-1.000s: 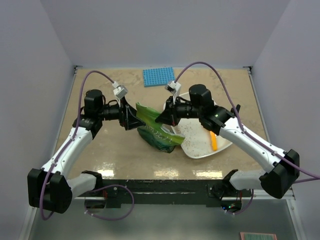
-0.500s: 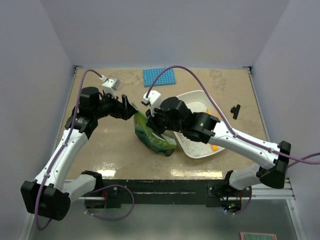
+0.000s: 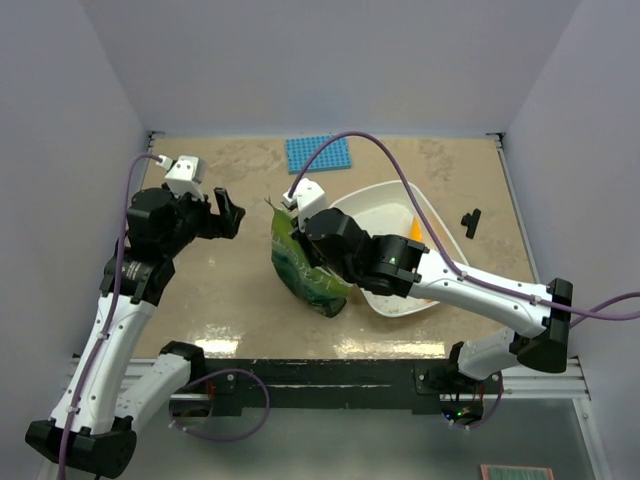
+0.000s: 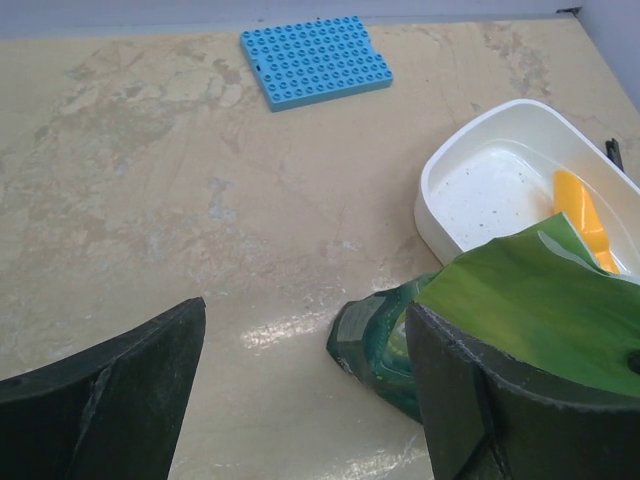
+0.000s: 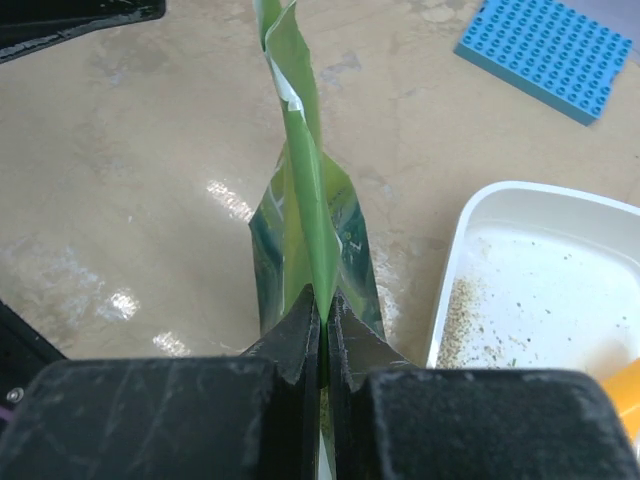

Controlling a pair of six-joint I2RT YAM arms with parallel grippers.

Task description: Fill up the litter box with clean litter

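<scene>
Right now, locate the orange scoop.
The orange scoop lies inside the litter box, at its right side in the left wrist view, behind the green bag.

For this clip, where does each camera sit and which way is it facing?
Top external: above and behind the bases, looking down on the table; both arms show.
Left wrist: looks across the table toward the litter box and blue mat; open left jaws at the bottom edge.
Right wrist: looking down along shut right jaws pinching the green bag.
All three share bag, box and mat.
</scene>
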